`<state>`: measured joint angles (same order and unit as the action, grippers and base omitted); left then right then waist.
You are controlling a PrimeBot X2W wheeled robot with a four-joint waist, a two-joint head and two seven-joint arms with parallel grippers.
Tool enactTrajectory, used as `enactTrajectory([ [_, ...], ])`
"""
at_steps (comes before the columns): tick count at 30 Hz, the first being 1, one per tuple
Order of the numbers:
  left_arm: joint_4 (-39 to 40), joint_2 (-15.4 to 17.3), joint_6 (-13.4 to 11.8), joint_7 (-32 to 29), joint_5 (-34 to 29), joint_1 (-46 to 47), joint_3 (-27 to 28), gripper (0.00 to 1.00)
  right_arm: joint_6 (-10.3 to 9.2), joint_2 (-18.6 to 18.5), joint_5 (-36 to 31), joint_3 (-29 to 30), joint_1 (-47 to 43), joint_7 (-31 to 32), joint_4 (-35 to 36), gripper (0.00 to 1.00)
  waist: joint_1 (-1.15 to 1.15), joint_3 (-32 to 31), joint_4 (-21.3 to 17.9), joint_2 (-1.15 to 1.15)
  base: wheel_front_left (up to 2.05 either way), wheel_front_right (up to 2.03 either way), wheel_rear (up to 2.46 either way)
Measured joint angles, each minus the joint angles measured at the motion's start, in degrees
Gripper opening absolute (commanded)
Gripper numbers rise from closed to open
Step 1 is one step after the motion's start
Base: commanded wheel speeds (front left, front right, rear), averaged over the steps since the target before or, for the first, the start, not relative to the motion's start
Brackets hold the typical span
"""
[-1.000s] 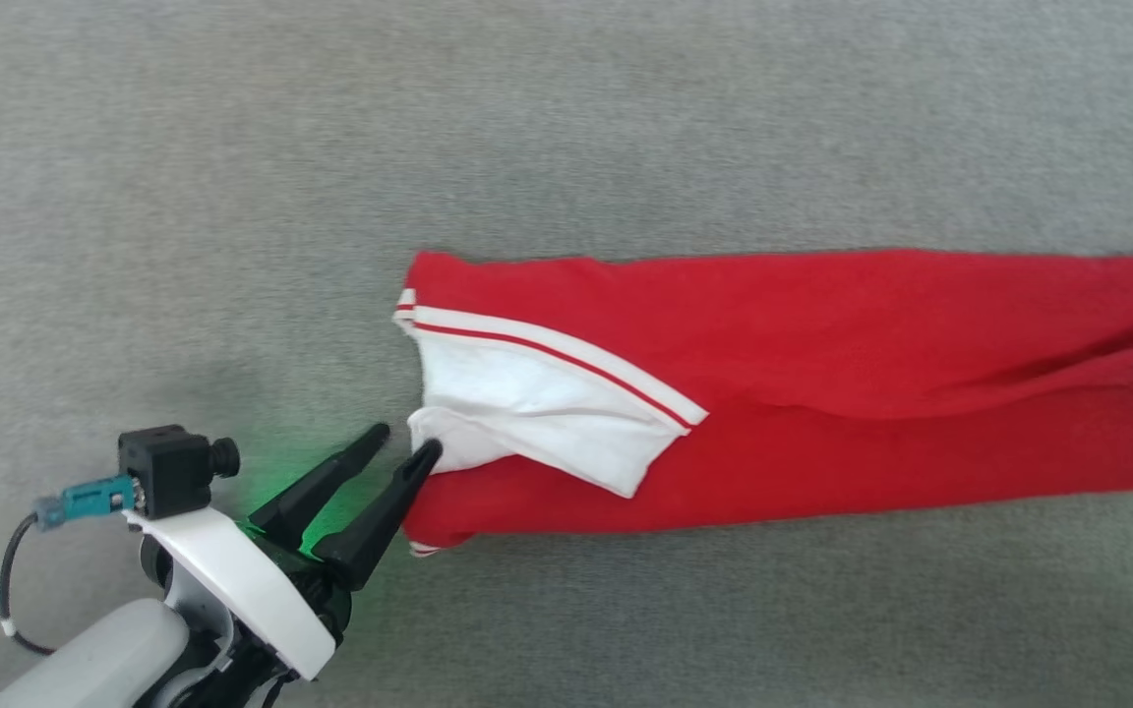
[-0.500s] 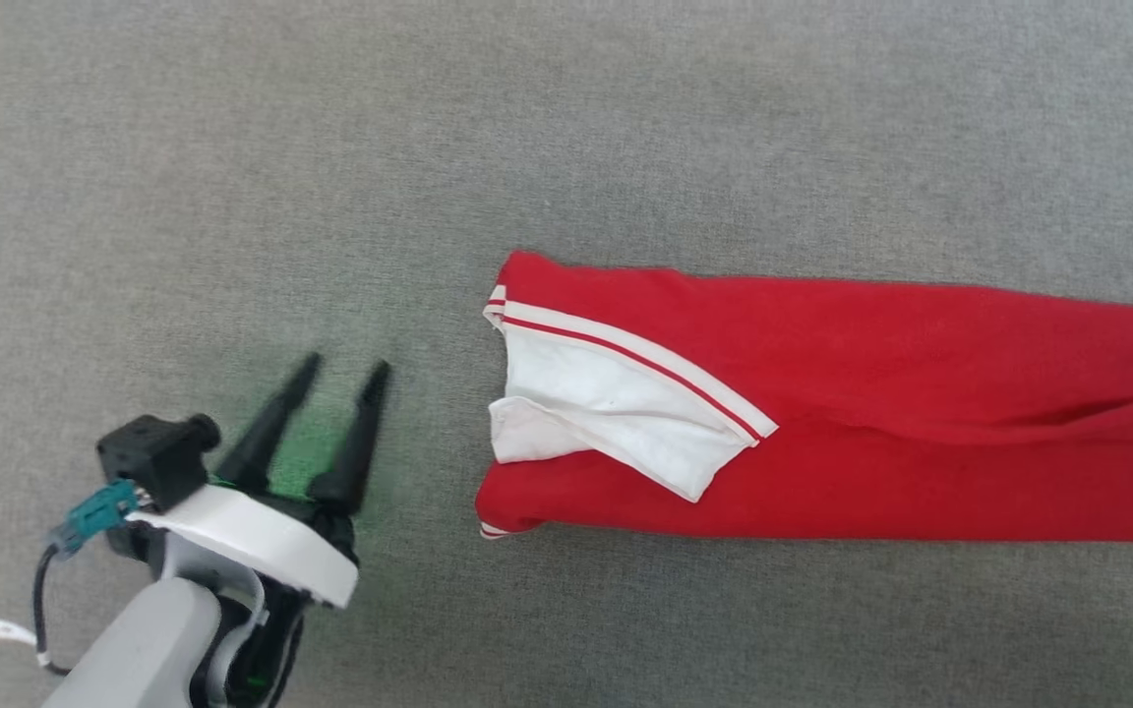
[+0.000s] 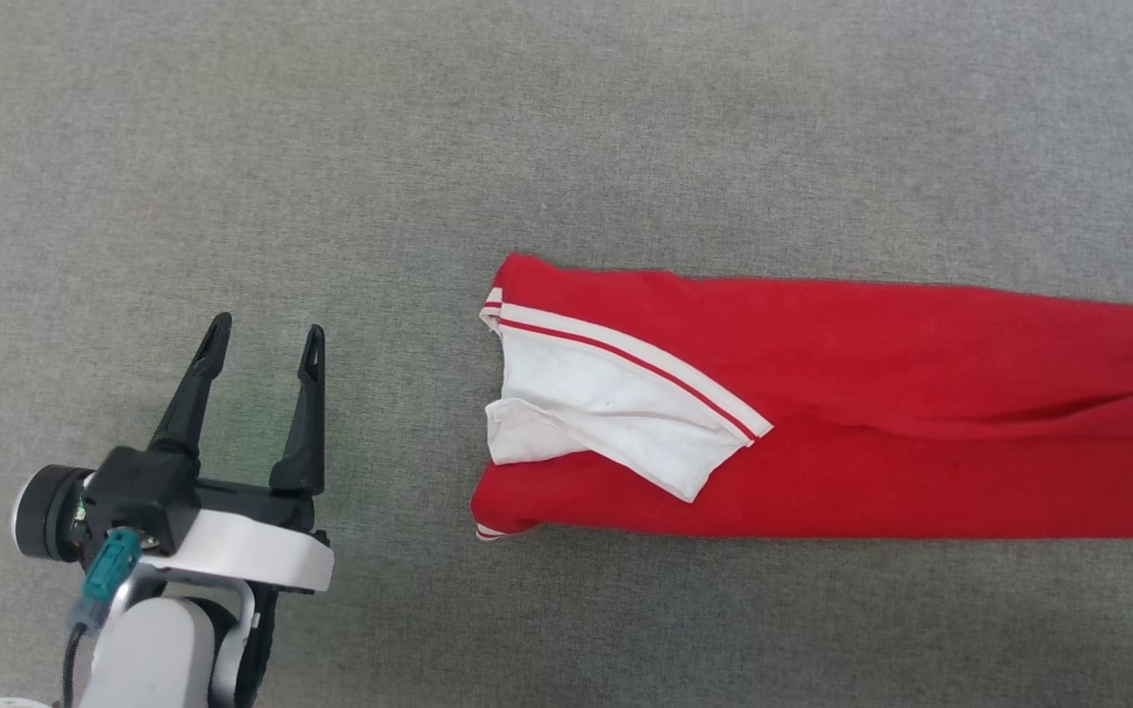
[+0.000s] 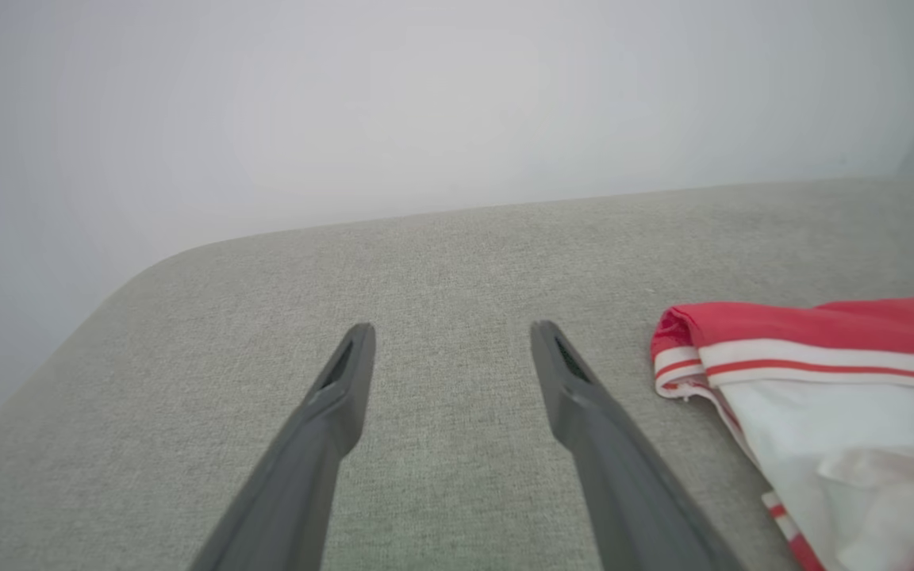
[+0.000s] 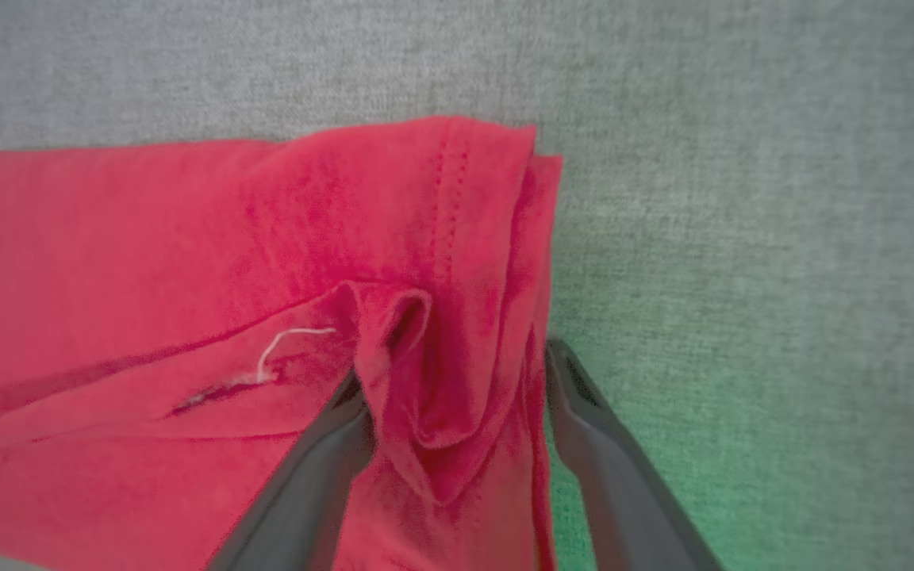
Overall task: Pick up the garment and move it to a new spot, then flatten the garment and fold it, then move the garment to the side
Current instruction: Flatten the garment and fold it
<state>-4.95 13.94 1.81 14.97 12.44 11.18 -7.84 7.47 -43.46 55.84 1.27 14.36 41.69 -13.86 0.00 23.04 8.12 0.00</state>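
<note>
— Where to look for the soft red T-shirt with white short sleeves point(image 3: 871, 393)?
— On the grey fabric-covered counter point(image 3: 566, 128), folded into a long narrow band running off to the right, with one white sleeve point(image 3: 596, 413) lying on top at the left end.
— And as for the left hand point(image 3: 268, 329)?
— Spread wide, holding nothing, hovering clear of the shirt on its left, low in the head view.
— As for the right hand point(image 5: 455, 365)?
— Also spread wide, straddling a bunched fold at the stitched red end, beside a loose white thread point(image 5: 290, 337); no pinching to be seen.
</note>
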Motion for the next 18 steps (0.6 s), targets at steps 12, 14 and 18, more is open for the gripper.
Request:
enactTrajectory([
  [12,1.3,-5.1,4.3,0.0,-5.9,-0.9,6.8,1.0,0.23,1.9,-0.9,1.6,2.7,1.0,-0.3,0.0,0.0,1.2,-1.6,0.0,0.0,0.0,0.0],
  [14,1.9,-5.0,4.8,0.0,-6.0,-0.9,6.9,1.0,0.26,2.1,-1.0,2.3,3.0,0.5,-0.5,0.0,0.0,1.3,-2.2,0.0,0.0,0.0,0.0],
  [18,3.1,-5.0,5.3,0.0,-5.9,-0.9,7.2,1.0,0.2,1.5,-1.5,4.4,3.7,-0.5,-1.3,0.0,0.0,1.5,-3.5,0.0,0.0,0.0,0.0],
])
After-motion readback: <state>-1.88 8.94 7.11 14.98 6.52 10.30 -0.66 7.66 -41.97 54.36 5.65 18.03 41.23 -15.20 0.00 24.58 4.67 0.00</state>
